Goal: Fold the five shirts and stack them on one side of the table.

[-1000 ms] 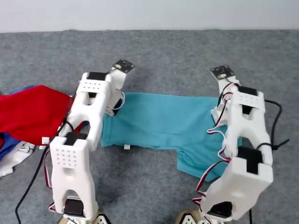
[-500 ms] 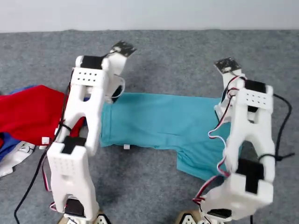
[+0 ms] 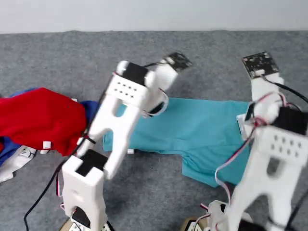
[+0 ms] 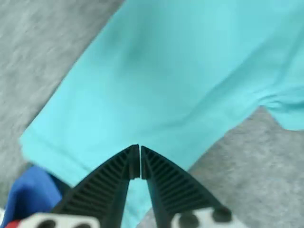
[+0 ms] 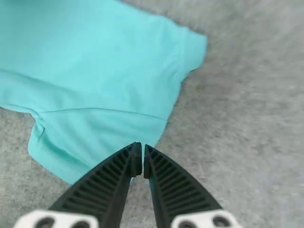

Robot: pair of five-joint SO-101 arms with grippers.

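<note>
We are finding the teal shirt [image 3: 202, 132] lying flat in the middle of the high view, already folded in half lengthwise, we are judging, while the red shirt [image 3: 43, 120] is waiting heaped at the left edge. The left arm [image 3: 120, 110] is leaning from the lower left toward the centre, the right arm [image 3: 272, 159] is standing at the right edge, and the left gripper [image 4: 138, 149] and right gripper [image 5: 142, 147] are hanging over the shirt's two ends, both clenched on nothing.
</note>
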